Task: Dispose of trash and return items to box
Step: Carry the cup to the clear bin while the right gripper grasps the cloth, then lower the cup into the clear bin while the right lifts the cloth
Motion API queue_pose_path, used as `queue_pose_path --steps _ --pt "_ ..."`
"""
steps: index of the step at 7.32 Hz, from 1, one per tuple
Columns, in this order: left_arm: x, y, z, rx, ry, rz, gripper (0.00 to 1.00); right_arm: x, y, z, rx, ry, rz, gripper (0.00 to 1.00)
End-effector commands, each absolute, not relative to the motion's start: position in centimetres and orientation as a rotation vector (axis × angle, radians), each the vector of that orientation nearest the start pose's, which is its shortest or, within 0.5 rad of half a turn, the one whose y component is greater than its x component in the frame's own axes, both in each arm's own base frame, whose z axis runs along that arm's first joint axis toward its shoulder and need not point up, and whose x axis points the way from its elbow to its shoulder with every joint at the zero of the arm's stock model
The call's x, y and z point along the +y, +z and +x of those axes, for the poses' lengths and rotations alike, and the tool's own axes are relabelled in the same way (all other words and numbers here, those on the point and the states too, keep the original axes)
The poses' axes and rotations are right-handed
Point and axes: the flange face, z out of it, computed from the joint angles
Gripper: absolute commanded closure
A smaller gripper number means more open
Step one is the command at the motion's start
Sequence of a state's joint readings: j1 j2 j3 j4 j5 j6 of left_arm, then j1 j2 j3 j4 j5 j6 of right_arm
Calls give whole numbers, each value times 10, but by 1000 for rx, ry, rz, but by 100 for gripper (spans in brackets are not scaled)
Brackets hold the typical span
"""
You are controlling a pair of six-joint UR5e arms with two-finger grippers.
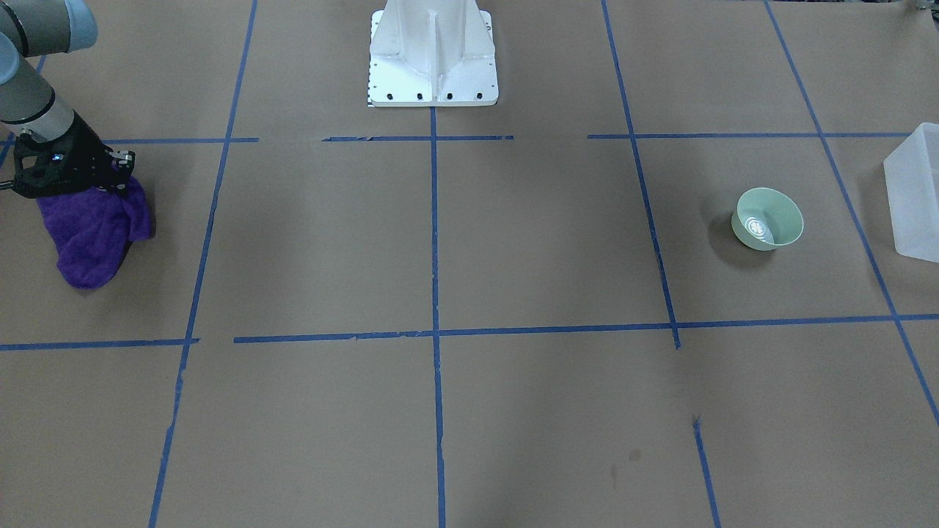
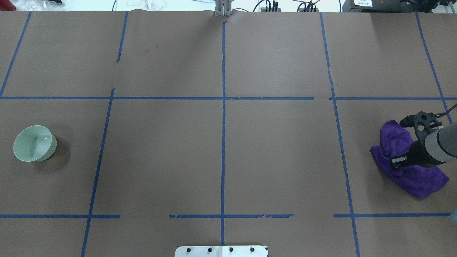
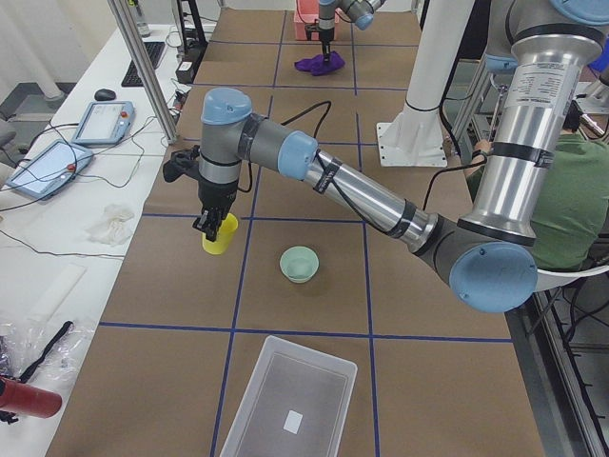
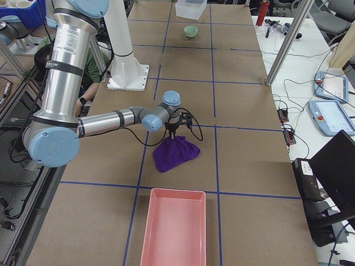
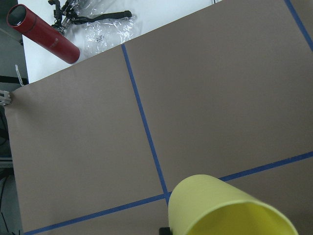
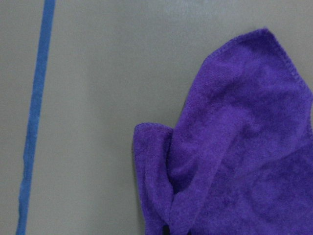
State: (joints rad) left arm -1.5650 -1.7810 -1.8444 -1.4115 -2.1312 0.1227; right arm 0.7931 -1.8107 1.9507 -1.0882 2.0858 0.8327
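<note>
My left gripper (image 3: 217, 228) is shut on the yellow cup (image 3: 219, 234) and holds it well above the table; the cup fills the bottom of the left wrist view (image 5: 230, 208). The pale green bowl (image 1: 767, 218) stands upright on the paper, also in the overhead view (image 2: 34, 143) and in the left side view (image 3: 300, 264). The translucent white box (image 3: 290, 405) stands open past the bowl, at the table's end (image 1: 917, 194). My right gripper (image 2: 400, 146) is shut on a purple cloth (image 2: 410, 171), which drapes down onto the table (image 1: 92, 238).
A pink tray (image 4: 172, 230) lies at the table's right end, beyond the cloth. The white robot base (image 1: 433, 55) stands at the middle of the table's near edge. A red cylinder (image 5: 43, 33) and clear plastic wrap lie on the side bench.
</note>
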Motion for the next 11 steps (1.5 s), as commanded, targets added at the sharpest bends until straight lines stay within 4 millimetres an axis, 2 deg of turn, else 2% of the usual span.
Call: queue_pose_path --steps 1,2,4,5,6,7,8,9,11 --pt "-561 488 -118 513 242 312 100 -376 487 -181 -854 -18 101 100" --pt "-562 520 -141 509 251 282 100 -376 457 -153 -886 31 62 100" --pt "-564 558 -146 515 268 233 100 -384 371 -129 -888 89 27 100" --pt "-557 586 -146 518 274 220 100 -380 354 -116 -862 69 31 100" --pt "-528 634 -143 527 275 206 100 -389 352 -94 -828 39 50 100" --pt "-503 662 -140 533 266 182 100 -397 353 -70 -796 0 69 100" --pt "-475 684 -138 548 214 133 100 -405 352 -42 -765 -28 86 100" --pt "-458 699 -132 600 161 106 100 -408 356 -19 -741 -56 94 100" --pt "-414 752 -121 669 93 112 100 -412 358 10 -719 -95 124 100"
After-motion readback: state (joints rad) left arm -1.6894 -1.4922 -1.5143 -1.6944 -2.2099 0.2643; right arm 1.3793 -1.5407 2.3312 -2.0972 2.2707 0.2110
